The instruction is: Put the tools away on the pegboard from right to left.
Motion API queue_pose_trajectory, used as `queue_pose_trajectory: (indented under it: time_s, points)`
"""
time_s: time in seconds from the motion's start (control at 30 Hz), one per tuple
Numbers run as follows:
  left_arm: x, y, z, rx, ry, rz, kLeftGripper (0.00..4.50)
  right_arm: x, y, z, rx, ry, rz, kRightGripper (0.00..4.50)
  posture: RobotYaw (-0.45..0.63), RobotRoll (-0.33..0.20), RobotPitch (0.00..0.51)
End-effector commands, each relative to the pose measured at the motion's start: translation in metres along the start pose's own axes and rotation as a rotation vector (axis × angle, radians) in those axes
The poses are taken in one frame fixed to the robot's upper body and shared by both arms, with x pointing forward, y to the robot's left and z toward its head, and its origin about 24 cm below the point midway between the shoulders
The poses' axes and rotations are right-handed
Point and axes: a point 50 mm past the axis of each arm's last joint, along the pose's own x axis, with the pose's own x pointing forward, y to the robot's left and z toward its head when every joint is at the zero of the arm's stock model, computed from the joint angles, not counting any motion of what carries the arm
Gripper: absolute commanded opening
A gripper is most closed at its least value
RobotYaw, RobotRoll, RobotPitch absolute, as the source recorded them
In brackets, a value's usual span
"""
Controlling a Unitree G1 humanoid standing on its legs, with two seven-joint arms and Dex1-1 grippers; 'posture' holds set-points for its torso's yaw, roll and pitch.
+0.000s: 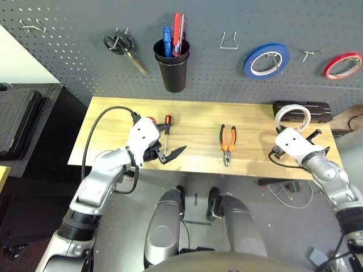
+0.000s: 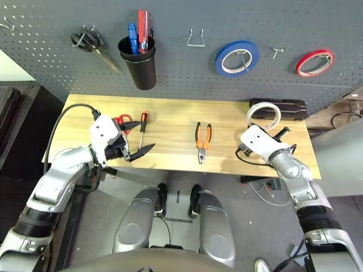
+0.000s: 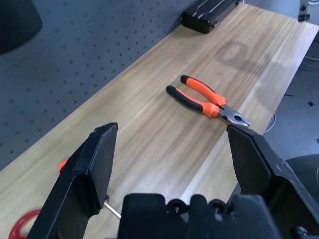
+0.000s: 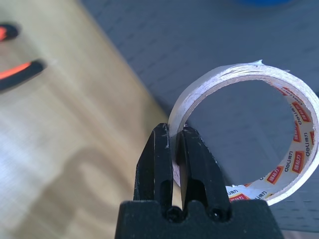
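The right gripper [image 4: 174, 144] pinches the wall of the white tape [image 4: 249, 129], holding it upright above the table's [image 1: 193, 113] right end, below the pegboard [image 1: 204, 62]. The roll is probably light, stiff and smooth, so a firm pinch across the wall suits it and leaves the hole free for a hook. The left gripper [image 1: 170, 154] hangs spread wide near the screwdriver [image 1: 167, 127].

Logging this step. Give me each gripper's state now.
Left gripper: open, holding nothing.
Right gripper: shut on the white tape roll.
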Motion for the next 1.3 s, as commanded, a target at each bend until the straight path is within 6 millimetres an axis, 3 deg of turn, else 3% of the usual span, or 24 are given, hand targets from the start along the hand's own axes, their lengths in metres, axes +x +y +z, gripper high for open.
queue_pose_trajectory:
  time_s: [0.03, 0.37, 0.63, 1.0, 1.3]
  points:
    - [0.002, -0.001, -0.003, -0.014, 0.0, -0.02, 4.5, 0.0, -0.014, 0.009, -0.021, -0.039, -0.076, 0.02, 0.16, 0.0, 0.17]
    - [0.008, 0.001, -0.003, -0.009, -0.007, -0.028, 4.5, 0.032, -0.059, 0.049, -0.067, -0.179, -0.185, 0.02, 0.15, 0.0, 0.159]
    - [0.007, 0.003, -0.004, -0.004, -0.008, -0.016, 4.5, 0.053, -0.077, 0.072, -0.101, -0.261, -0.245, 0.02, 0.17, 0.0, 0.154]
    - [0.006, 0.002, -0.005, -0.008, -0.006, 0.002, 4.5, 0.075, -0.085, 0.067, -0.021, -0.168, -0.209, 0.02, 0.19, 0.0, 0.152]
    - [0.007, 0.003, -0.005, -0.009, -0.002, 0.005, 4.5, 0.08, -0.063, 0.047, 0.045, -0.052, -0.064, 0.02, 0.18, 0.0, 0.149]
